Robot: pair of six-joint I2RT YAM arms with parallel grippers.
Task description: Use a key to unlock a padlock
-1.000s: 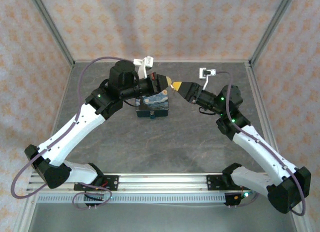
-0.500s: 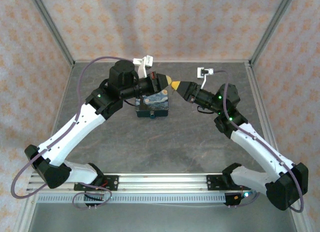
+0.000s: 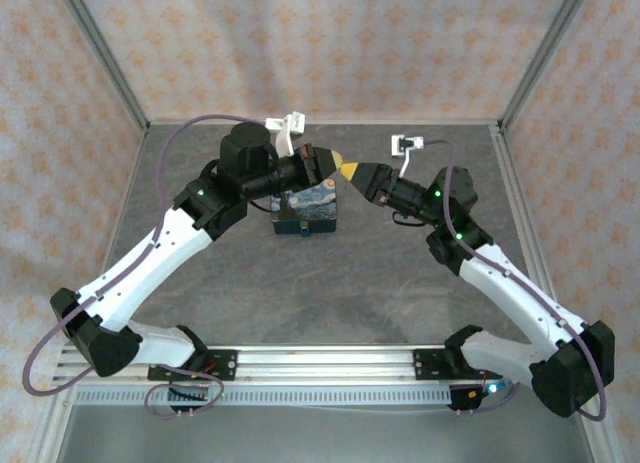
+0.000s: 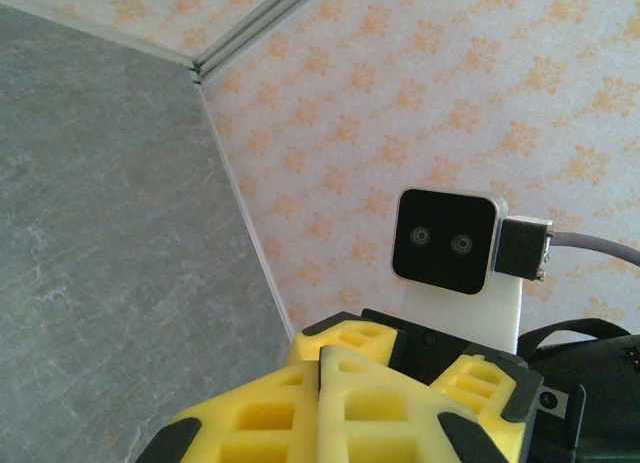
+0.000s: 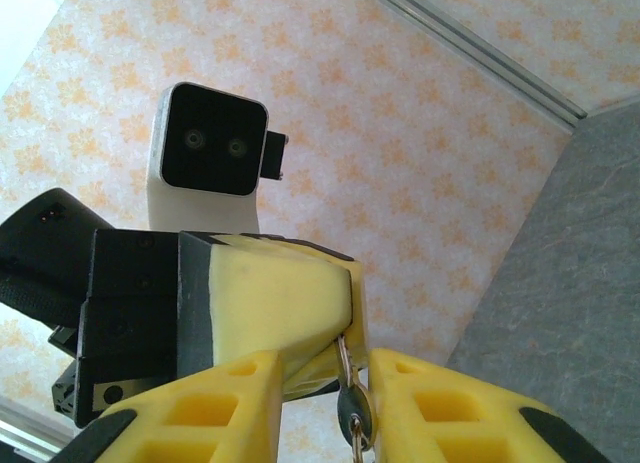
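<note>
Left gripper [image 3: 338,164] — right gripper [image 3: 356,171] — tip-to-tip

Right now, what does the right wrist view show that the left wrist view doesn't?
Right wrist: a small looped metal piece, likely the key, hanging at the tips of the shut left tool, between the right tool's parted fingers; the left camera sits above. Left wrist: the right camera facing in, above the left tool's closed seam. Both: table, patterned wall, the tools meeting tip to tip.
</note>
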